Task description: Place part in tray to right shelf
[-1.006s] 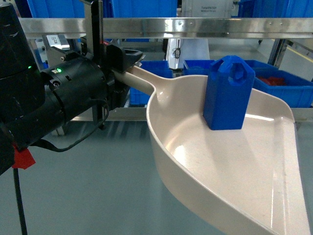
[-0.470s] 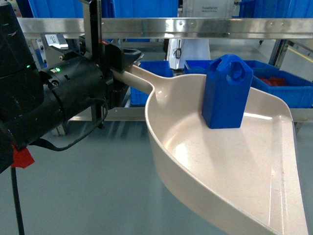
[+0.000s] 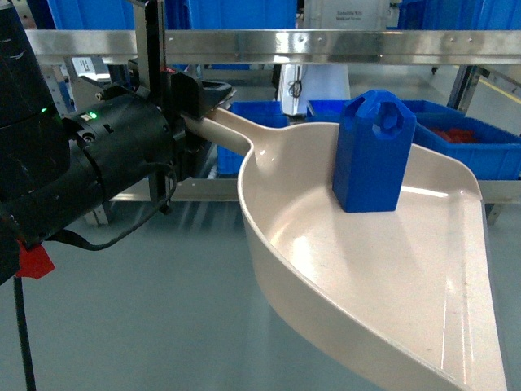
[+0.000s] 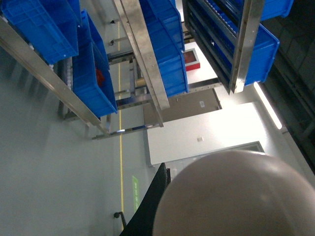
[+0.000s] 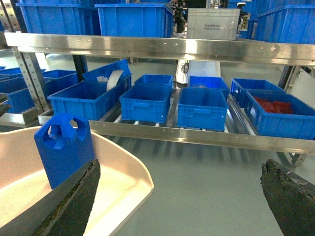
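Observation:
The cream tray (image 3: 391,277) hangs in the air in front of me, its long handle (image 3: 232,130) clamped by my left gripper (image 3: 199,102). The blue part (image 3: 370,155) stands upright inside the tray near its back wall. In the right wrist view the part (image 5: 61,147) and the tray's front corner (image 5: 123,182) show at the lower left. My right gripper (image 5: 180,169) is open beside that corner, with the tray's edge and floor between its fingers. The left wrist view is filled at the lower right by a blurred beige surface of the tray (image 4: 236,196). The steel shelf (image 3: 326,45) with rollers stands straight ahead.
Blue crates (image 5: 202,105) stand in a row on the shelf's roller level, one holding red pieces (image 5: 275,105). More crates (image 5: 133,19) and a grey box (image 5: 211,22) sit on the upper level. Grey floor (image 3: 163,309) lies below the tray.
The tray and the part standing in it have drifted slightly left. The left gripper keeps its hold on the handle.

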Tool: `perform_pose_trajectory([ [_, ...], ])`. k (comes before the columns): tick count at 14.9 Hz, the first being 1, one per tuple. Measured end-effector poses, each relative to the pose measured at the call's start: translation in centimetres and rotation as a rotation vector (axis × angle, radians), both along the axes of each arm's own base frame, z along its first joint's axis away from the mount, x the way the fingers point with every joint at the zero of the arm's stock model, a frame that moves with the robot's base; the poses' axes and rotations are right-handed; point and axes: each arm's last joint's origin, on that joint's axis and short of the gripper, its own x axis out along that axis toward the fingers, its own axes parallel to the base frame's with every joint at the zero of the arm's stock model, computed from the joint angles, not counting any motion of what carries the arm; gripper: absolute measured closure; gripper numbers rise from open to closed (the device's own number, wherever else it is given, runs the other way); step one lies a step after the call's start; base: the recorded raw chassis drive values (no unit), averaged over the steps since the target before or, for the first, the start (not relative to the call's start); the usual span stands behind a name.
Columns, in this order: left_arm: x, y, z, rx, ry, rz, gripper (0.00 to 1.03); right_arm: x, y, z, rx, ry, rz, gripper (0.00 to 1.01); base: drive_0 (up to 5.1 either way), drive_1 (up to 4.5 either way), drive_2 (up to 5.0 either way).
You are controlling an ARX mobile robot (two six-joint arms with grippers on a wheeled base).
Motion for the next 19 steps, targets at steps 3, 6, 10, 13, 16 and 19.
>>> perform_pose_trajectory([
  [3, 0.0, 0.0, 0.0, 0.0, 0.0, 0.0, 0.91, 0.0, 0.0, 0.0, 0.0, 0.0, 0.0, 0.03, -1.6, -1.63, -1.6],
  [6, 0.0, 0.0, 0.0, 0.0, 0.0, 0.0, 0.91, 0.0, 0.0, 0.01, 0.0, -0.001, 0.0, 0.03, -1.6, -1.63, -1.6],
  [10, 0.01, 0.0, 0.01, 0.0, -0.001, 0.0, 0.91, 0.0, 0.0, 0.01, 0.0, -0.001, 0.0, 0.03, -1.6, -1.63, -1.6],
  [13, 0.01, 0.0, 0.02, 0.0, -0.001, 0.001, 0.91, 0.0, 0.0, 0.01, 0.0, -0.001, 0.0, 0.03, -1.1, -1.09, -1.1],
  [16, 0.01, 0.0, 0.01, 0.0, 0.0, 0.0, 0.91, 0.0, 0.0, 0.0, 0.0, 0.0, 0.001, 0.03, 0.0, 0.0, 0.0],
  [19, 0.01, 0.01, 0.01, 0.0, -0.001, 0.0, 0.91, 0.0, 0.0, 0.0, 0.0, 0.0, 0.0, 0.03, 0.0, 0.0, 0.0],
])
